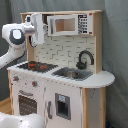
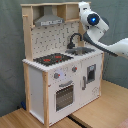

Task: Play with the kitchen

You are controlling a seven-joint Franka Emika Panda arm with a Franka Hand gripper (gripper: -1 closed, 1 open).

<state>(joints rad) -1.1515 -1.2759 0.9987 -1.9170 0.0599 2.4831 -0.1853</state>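
Observation:
The kitchen (image 1: 60,95) is a tall white and light-wood toy unit. It has a black-red hob (image 1: 37,65), a grey sink (image 1: 72,74), a black tap (image 1: 85,58), a microwave (image 1: 64,24) on the upper shelf and a windowed oven door (image 1: 26,104). My gripper (image 1: 39,28) hangs at the upper shelf, just left of the microwave and high above the hob. In the second exterior view the kitchen (image 2: 60,85) shows its hood (image 2: 49,21), and the gripper (image 2: 84,7) sits at the top right corner, mostly hidden behind the wrist.
A grey curtain hangs behind the kitchen in both exterior views. The white arm (image 2: 112,46) reaches in from the second exterior view's right, above the sink (image 2: 81,50). The unit stands on wooden boards (image 2: 107,107).

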